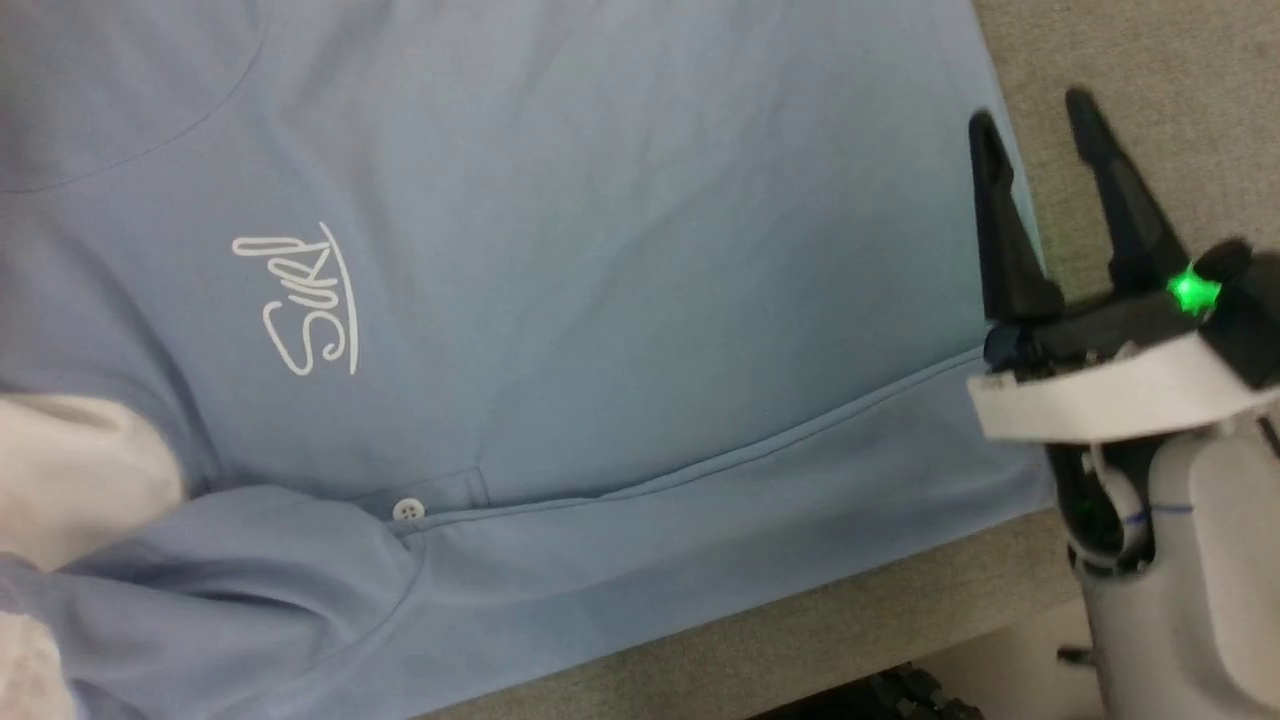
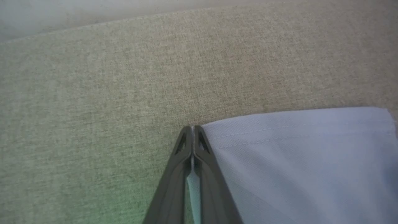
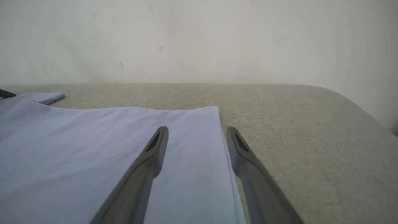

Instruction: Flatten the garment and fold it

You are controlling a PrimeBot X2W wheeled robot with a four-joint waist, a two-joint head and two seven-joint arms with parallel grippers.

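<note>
1. At the garment's stitched corner, the left gripper (image 2: 193, 130) is pinched tight on the cloth, with a pale sliver showing between its fingers. We judge the bite to be thin, so a sharp pull could slip the corner free.
2. The garment (image 1: 600, 250) lies chest-up, spread on the beige woven surface (image 1: 1150, 60). Its white collar lining (image 1: 70, 470) is bunched at its left end, beside the script logo (image 1: 297, 305). If we leave that bunching unsmoothed, it could get pressed into the fold.
3. From the button (image 1: 407, 509) a long crease runs toward the garment's right edge. Folding over it would lock in a ridge.
4. At that right edge, the right gripper (image 1: 1033, 115) has its fingers apart and holds nothing, one finger above the cloth and one above bare surface. Closing here could catch just one layer, or drag the garment askew against the left hold.
</note>
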